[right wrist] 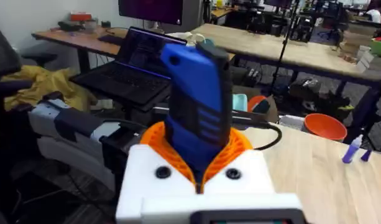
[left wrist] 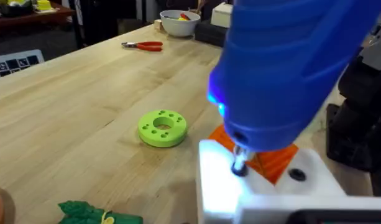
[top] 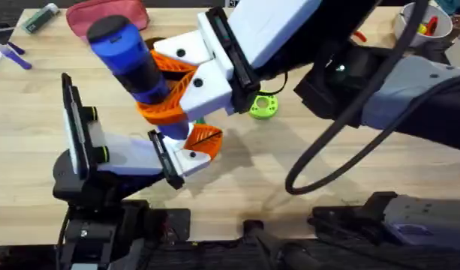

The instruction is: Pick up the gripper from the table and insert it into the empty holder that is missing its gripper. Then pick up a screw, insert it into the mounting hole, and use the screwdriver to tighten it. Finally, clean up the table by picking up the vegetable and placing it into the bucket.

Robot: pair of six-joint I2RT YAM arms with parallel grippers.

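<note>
Overhead: the right gripper (top: 166, 86), upper centre, is clamped on the screwdriver (top: 128, 56); the left gripper (top: 188, 154), at centre, has a grip state that cannot be determined.

Left wrist: the screwdriver tip (left wrist: 240, 167) meets the white holder (left wrist: 265, 196), lower right. The lime-green ring (left wrist: 162, 127) lies centre-left.

Right wrist: the orange pads (right wrist: 240, 146) grip the screwdriver at centre frame.

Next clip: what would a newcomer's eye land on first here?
The blue screwdriver, clamped in the right gripper mid-table, its metal tip pressed down onto a white holder with an orange gripper seated in it. Beside it on the wood lies a lime-green ring disc.
</note>
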